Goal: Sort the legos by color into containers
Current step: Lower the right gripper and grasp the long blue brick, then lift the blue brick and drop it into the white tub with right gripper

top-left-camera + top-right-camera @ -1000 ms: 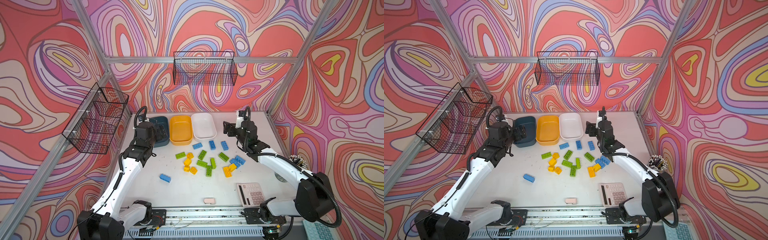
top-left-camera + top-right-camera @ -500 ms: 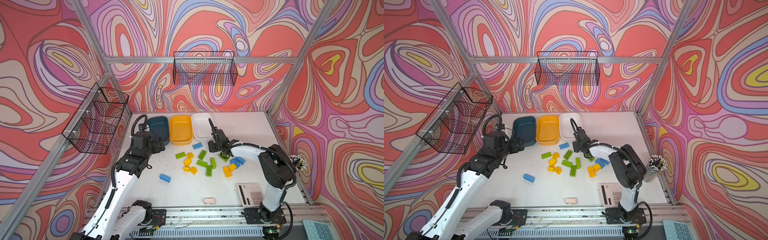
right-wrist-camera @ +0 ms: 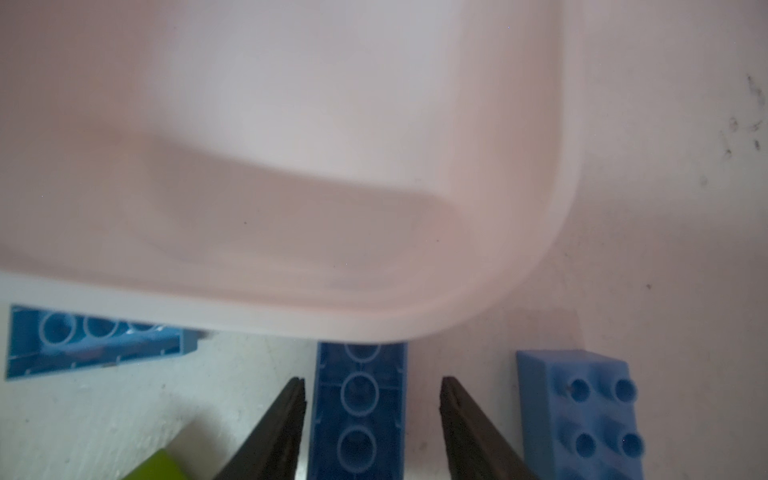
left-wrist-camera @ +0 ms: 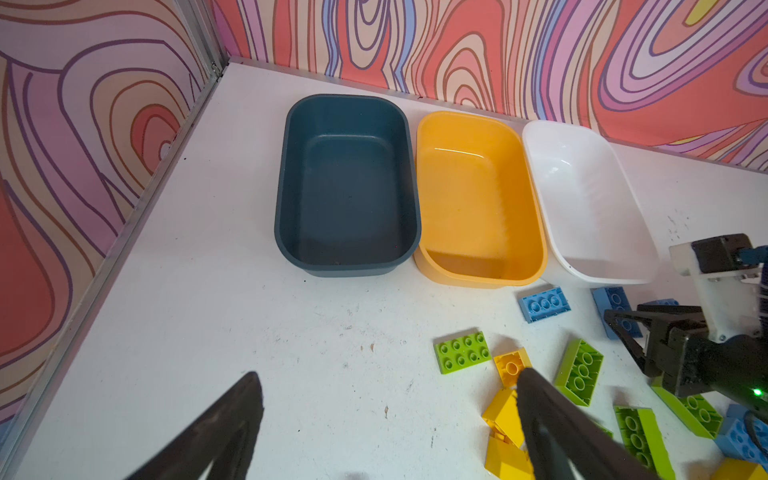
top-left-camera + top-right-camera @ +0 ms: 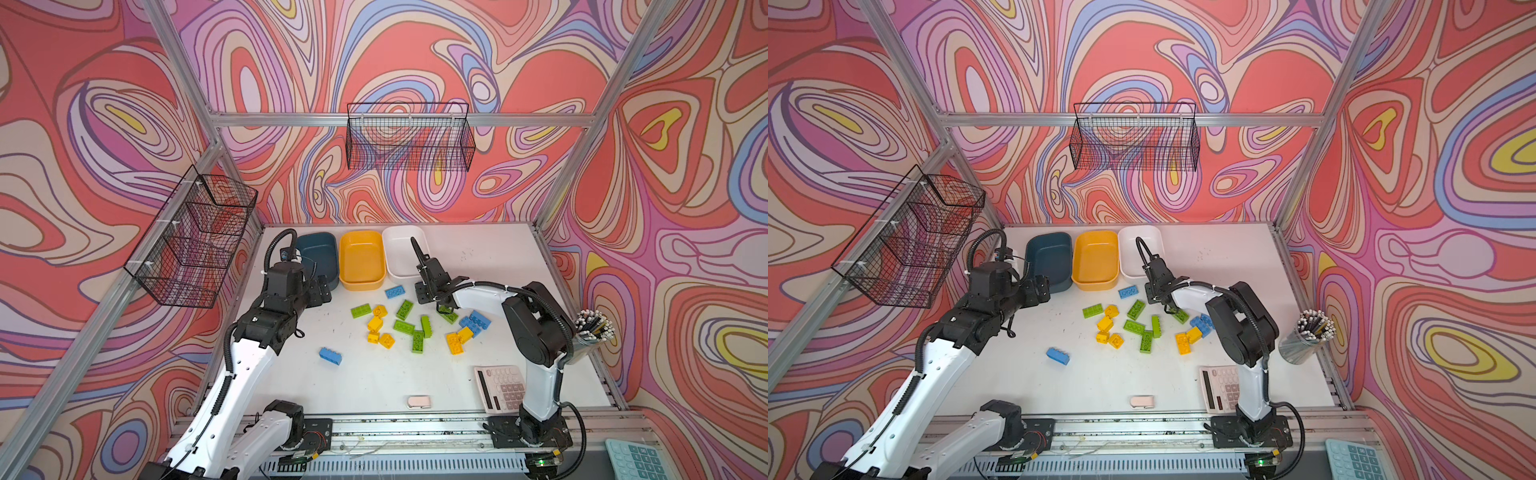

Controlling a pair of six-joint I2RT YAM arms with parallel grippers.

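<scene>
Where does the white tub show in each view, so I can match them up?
Both top views: white tub, rightmost in the back row, next to the yellow-orange tub.
Left wrist: white tub beside the yellow-orange one, opposite the teal tub.
Right wrist: close and blurred, filling most of the picture.
Shared landmark: blue lego before the white/yellow-orange gap.

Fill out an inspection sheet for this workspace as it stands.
Surface: white tabletop, scuffed, dark specks.
Job's things: blue, green and yellow studded plastic bricks loose mid-table; dark teal plastic tub, yellow-orange plastic tub and white plastic tub in a row at the back, all empty.
Clutter: pink calculator, small pink eraser-like block, cup of pencils.
Grippers: left gripper open, holding nothing; right gripper open, straddling an upturned blue brick by the white tub.
Cables: black corrugated cable looped at each wrist.
Surroundings: swirl-patterned walls; two black wire mesh baskets, nothing seen inside.
</scene>
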